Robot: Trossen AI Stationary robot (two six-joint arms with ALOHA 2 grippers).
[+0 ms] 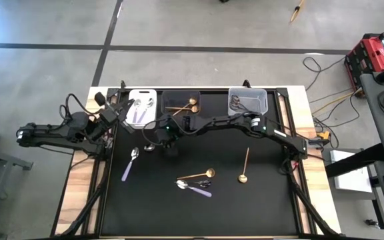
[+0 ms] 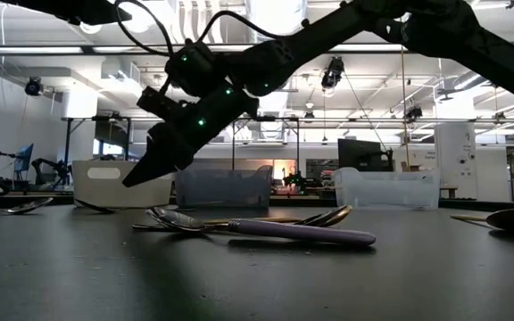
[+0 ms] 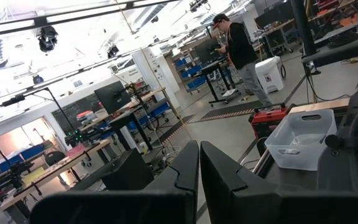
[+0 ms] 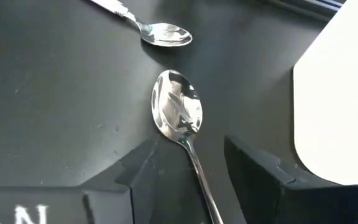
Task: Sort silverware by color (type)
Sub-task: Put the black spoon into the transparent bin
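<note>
A black work mat (image 1: 259, 207) is covering a table, with three small bins lined up along its far edge: a white bin (image 1: 142, 107), a dark bin (image 1: 182, 101) and a clear bin (image 1: 247, 102).

The right gripper (image 4: 188, 171) is reaching across the mat and hovering low just in front of the white bin. Its fingers are standing spread, straddling the handle of a plain silver spoon (image 4: 179, 115) that is lying flat on the mat — the fingers are not closing on it. A second spoon (image 4: 163, 34), silver-bowled, is lying just beyond the first, also near the white bin.

The left gripper (image 3: 199, 180) is waiting raised beside the white bin, at the mat's left edge, with its fingers pressed together and nothing between them.

The white bin is holding lilac-handled pieces (image 1: 139, 113), the dark bin is holding gold pieces (image 1: 182, 107), and the clear bin is holding dark grey pieces (image 1: 242, 102).

Farther from the white bin, toward the mat's middle, a lilac-handled spoon (image 1: 192, 187) and a gold spoon (image 1: 199, 175) are lying close together, not crossing. A long gold spoon (image 1: 245, 167) is lying apart from them, in front of the clear bin.
</note>
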